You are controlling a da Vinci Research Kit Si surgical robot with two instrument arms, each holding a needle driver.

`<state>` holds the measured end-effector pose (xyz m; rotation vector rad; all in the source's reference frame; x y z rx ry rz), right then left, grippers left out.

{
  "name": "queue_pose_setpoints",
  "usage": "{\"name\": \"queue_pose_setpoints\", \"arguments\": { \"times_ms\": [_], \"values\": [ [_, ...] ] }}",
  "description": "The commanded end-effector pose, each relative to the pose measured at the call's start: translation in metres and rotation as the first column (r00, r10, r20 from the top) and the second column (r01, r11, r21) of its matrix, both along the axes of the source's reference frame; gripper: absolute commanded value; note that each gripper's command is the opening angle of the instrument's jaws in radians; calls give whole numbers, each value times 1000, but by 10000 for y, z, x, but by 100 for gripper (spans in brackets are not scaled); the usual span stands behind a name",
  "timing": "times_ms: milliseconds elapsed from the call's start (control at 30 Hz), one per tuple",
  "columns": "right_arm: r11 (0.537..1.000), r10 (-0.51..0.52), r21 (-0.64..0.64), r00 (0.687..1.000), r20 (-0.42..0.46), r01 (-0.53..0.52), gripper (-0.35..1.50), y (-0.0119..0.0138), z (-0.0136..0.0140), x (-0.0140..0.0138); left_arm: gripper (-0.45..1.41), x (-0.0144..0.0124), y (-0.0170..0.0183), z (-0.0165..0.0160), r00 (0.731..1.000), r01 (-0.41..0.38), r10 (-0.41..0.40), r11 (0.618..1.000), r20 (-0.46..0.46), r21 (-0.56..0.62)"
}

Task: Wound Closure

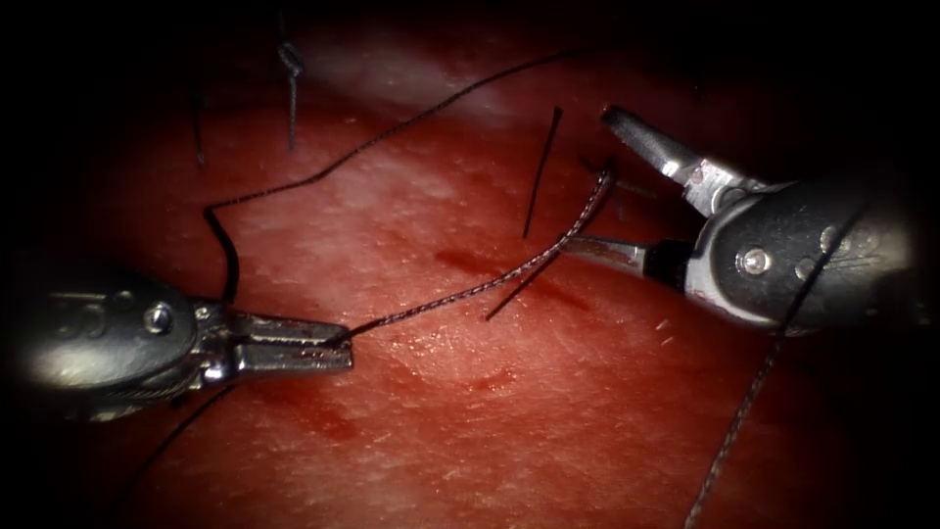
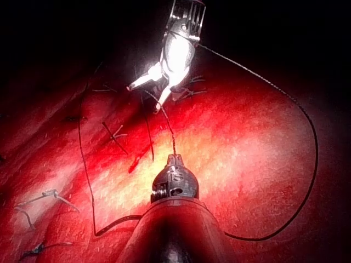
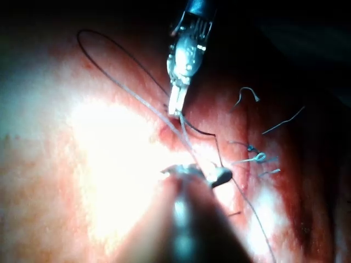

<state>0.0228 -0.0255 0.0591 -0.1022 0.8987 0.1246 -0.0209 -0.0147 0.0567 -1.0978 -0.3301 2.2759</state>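
The tissue (image 1: 421,460) is wet with red fluid, and a short dark cut (image 1: 468,262) lies at its middle. My left tool (image 1: 338,345) is left of the cut, jaws shut on the thread (image 1: 460,294). From there the thread runs in a loose curve up and right to the stitch site between the right tool's jaws. My right tool (image 1: 592,181) stands open around that strand, holding nothing. In the left wrist view my left tool (image 2: 174,160) grips the strand, with the open right tool (image 2: 143,98) beyond it. The right wrist view has the left tool (image 3: 176,109) past the right tool's fingers (image 3: 221,175).
A long slack loop of thread (image 1: 323,174) crosses the tissue above the left tool. Another strand (image 1: 744,411) hangs over the right tool's body. Cut ends of thread (image 1: 541,171) stick up near the stitch site. A tied stitch (image 1: 291,61) sits far back on the left.
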Motion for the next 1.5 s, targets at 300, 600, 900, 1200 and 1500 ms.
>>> {"name": "queue_pose_setpoints", "arguments": {
  "times_ms": [300,600,900,1200,1500],
  "values": [
    [998,-44,37,998,40,43,-35,2,2,-39,-45,-6,-2,1,997,-72,69,994,-43,-82],
    [998,56,-38,997,46,-54,-35,20,20,-58,-45,-5,-4,0,990,-137,130,982,-59,-130],
    [998,68,-3,998,-15,-68,133,28,22,-17,-45,-1,-7,-3,984,-175,170,974,-49,-144],
    [993,20,113,996,-83,-11,121,17,15,-26,-45,14,-8,-4,979,-197,188,971,-74,-135],
    [995,100,-11,991,-88,-101,-35,48,34,-26,-45,10,-8,-6,979,-196,187,971,-78,-135]
  ]
}}
